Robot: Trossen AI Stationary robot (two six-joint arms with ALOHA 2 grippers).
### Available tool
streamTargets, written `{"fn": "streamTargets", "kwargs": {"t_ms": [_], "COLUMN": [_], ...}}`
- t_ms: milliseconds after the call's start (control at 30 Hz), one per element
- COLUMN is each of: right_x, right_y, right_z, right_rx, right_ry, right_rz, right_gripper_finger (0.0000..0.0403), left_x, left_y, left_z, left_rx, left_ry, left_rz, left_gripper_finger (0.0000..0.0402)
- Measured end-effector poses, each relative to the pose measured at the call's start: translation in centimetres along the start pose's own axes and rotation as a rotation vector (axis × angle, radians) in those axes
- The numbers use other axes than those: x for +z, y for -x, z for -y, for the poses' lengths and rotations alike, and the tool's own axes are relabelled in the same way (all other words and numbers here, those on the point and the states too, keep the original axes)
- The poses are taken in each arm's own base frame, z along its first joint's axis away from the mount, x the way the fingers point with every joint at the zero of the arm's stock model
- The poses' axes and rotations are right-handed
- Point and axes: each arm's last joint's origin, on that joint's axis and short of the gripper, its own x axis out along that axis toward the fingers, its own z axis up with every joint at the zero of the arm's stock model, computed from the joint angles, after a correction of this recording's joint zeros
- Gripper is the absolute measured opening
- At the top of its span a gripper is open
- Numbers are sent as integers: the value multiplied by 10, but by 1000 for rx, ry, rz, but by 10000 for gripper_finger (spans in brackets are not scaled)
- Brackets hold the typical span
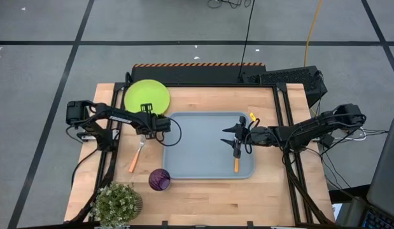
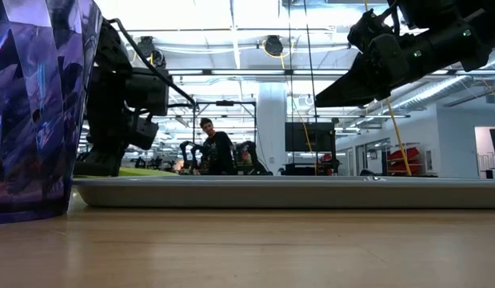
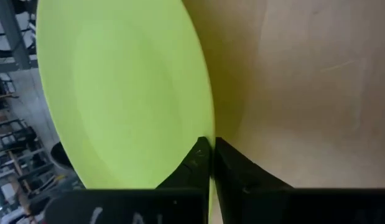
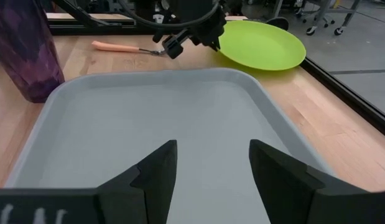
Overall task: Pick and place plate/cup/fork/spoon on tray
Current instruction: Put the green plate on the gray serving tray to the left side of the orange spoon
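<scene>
Wooden table (image 1: 203, 191): left gripper (image 3: 209, 163) pinches plate (image 1: 147, 95) rim (right gripper (image 4: 212, 163) gapes).

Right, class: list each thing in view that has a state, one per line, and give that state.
left pincer: shut on the plate's rim.
right pincer: open, above the tray.
plate: outside the tray, rim gripped.
cup: upright on the table, outside the tray.
fork: lying on the table, outside the tray.
orange-handled utensil: lying in the tray, head hidden.
tray: flat on the table.
</scene>
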Motion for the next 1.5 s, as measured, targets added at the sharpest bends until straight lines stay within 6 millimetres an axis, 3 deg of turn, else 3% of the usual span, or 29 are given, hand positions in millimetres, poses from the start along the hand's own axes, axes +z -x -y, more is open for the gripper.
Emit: {"fn": "streamTargets", "kwargs": {"t_ms": [233,867,1133,1500], "right_x": [0,0,0,1], "right_y": [0,0,0,0], "right_z": [0,0,0,2], "right_rx": [0,0,-2,-52], "right_ry": [0,-27,-38,-33], "right_rz": [0,0,4,12], "right_gripper_finger": [194,194,194,194], "left_x": [1,-10,-9,21], "left_y": [5,46,53,85], "left_z": [0,-5,0,-7], "left_rx": [12,97,165,119], "left_ry": [19,74,3,-87], "left_rz": [-2,123,162,357], "left_gripper_finger": [5,4,4,4]}}
